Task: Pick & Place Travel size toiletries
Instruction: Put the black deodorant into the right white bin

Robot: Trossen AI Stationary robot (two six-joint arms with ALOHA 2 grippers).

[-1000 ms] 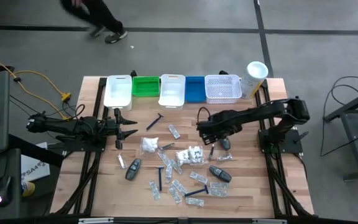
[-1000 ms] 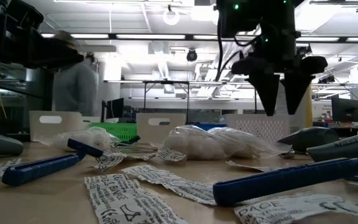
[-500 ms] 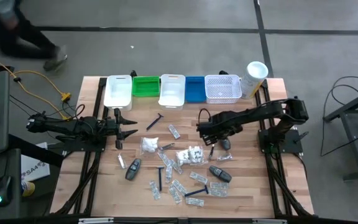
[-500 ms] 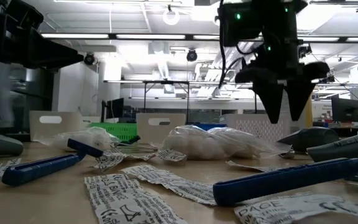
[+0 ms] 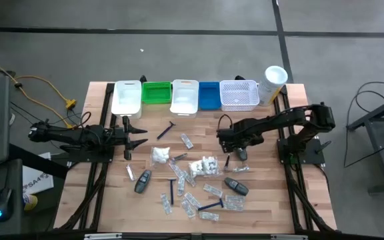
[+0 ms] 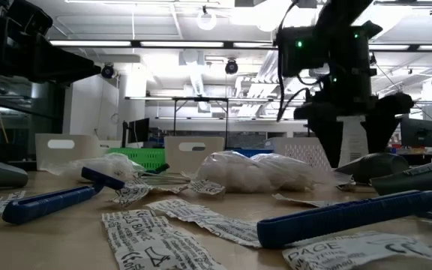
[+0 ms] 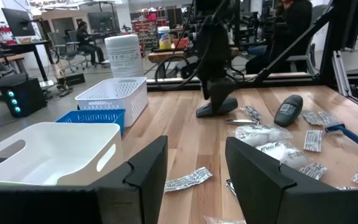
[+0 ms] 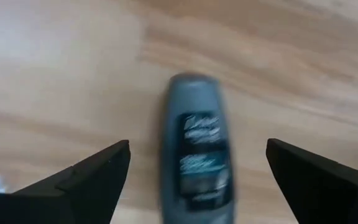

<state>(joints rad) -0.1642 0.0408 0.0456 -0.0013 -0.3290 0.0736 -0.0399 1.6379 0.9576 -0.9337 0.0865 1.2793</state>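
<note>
Pick step: right claw [image 8: 191, 171] spread wide above grey oval container [image 8: 194, 155] lying centred between its fingers on the surface [image 8: 55, 74]; next, descend and clamp; left claw [image 7: 194, 165] idle, half-spread, holding nothing.

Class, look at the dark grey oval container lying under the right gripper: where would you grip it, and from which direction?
Grip the dark grey oval container across its narrow middle, coming straight down from above. It lies flat on the table and alone, label up, so its two long sides are free. The right gripper hangs open directly over it, fingers straddling those sides, so probably only a descent is needed.
</note>
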